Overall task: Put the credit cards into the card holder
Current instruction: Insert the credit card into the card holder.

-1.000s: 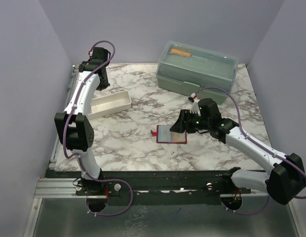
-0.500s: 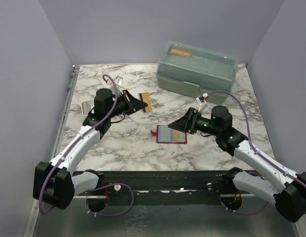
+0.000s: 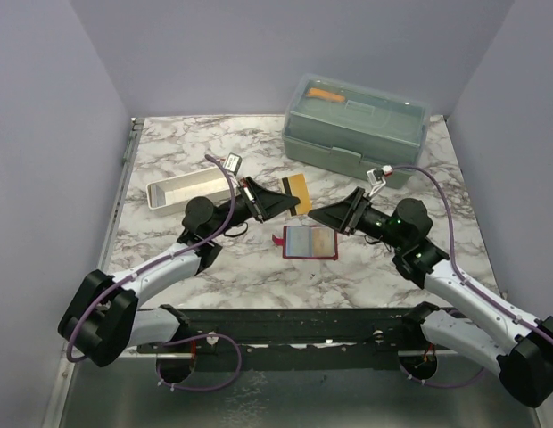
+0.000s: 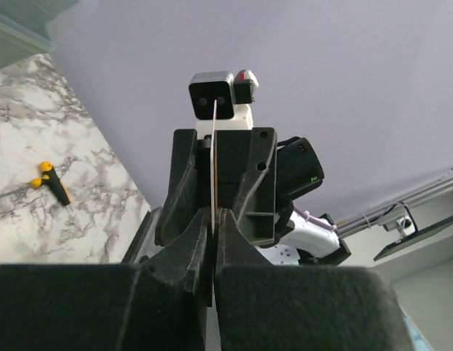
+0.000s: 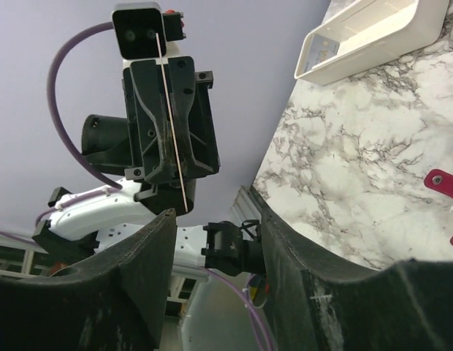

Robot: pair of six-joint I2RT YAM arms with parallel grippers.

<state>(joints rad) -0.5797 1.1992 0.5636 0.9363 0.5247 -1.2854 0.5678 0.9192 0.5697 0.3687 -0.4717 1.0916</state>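
The card holder (image 3: 309, 241) lies open on the marble table, dark red with a grey-blue face up; its red edge (image 5: 442, 183) shows in the right wrist view. My left gripper (image 3: 288, 200) hovers just behind it, shut on an orange credit card (image 3: 299, 189). That card appears edge-on as a thin line (image 4: 213, 161) between the left gripper's (image 4: 214, 228) pads, and again edge-on (image 5: 172, 124) from the right wrist. My right gripper (image 3: 326, 217) is open and empty, facing the card from the right at about the same height. Its fingertips (image 5: 212, 212) stand apart just short of the card.
A long white tray (image 3: 183, 190) sits at the back left, also seen as the tray (image 5: 358, 36) from the right wrist. A pale-green lidded box (image 3: 357, 125) stands at the back right. A small yellow-and-black tool (image 4: 51, 180) lies on the marble.
The left arm swung from the tray at the back left to the middle, carrying the orange card. The right gripper lifted off the card holder and turned to face the card.
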